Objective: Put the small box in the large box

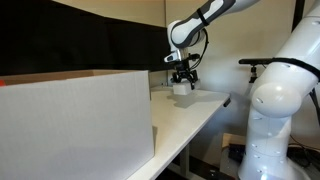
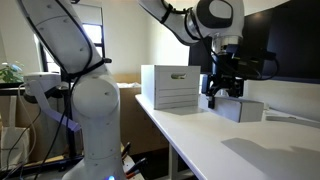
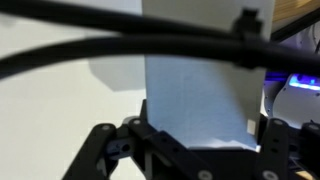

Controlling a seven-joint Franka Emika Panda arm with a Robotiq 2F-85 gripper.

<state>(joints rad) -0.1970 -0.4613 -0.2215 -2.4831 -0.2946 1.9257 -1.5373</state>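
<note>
Table [image 2: 222, 146], large box [image 2: 170, 88] near small box [image 2: 241, 109]

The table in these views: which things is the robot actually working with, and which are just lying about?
Part of the job:
- small box, held in the gripper above the table
- large box

Just lying about:
- dark screen behind the table
- green plant off to the side

Daylight pours through the window [image 2: 92, 14] beyond my base and blows out to white glare. The table [image 2: 200, 140] is bright, with a soft grey shadow near its front edge. In my wrist view the cables [image 3: 100, 55] near the lens are dark and badly blurred. The small box [image 3: 195, 100] behind them is sharper, and a blue glow shows at the right edge.
</note>
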